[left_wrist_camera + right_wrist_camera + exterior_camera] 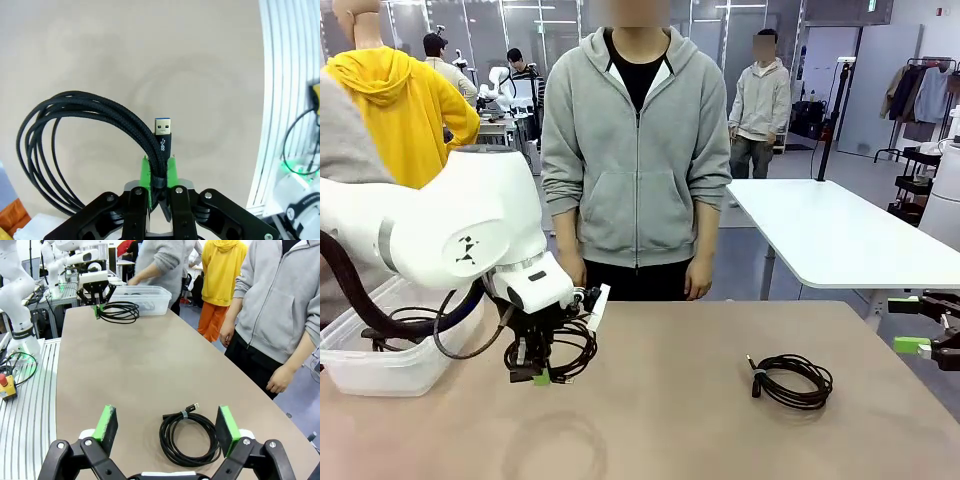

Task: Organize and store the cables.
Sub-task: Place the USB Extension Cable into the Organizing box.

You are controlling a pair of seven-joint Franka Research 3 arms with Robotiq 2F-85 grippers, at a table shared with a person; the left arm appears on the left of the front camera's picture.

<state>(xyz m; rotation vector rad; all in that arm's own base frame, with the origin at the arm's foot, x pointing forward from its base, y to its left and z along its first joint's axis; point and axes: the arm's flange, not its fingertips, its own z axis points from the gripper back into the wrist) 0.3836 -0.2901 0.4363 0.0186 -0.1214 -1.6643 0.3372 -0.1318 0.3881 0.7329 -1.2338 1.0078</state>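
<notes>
My left gripper point(542, 375) hangs well above the table's left part, shut on a coiled black cable point(563, 349). The left wrist view shows its green pads point(145, 172) pinching the bundle point(75, 115) just below a USB plug point(163, 131) that points away from the fingers. A second coiled cable point(792, 381) lies flat on the table at the right. My right gripper point(918, 338) is at the right edge, open. In the right wrist view this coil point(190, 437) lies on the table between and just beyond the wide-apart pads point(106, 422). Far off there, the left gripper point(98, 306) holds its coil point(121, 313).
A clear plastic bin point(390, 372) with black cords inside stands at the table's left edge, beside the left arm. A person in a grey hoodie point(636, 150) stands at the far side, hands down. A white table point(840, 235) stands behind at right.
</notes>
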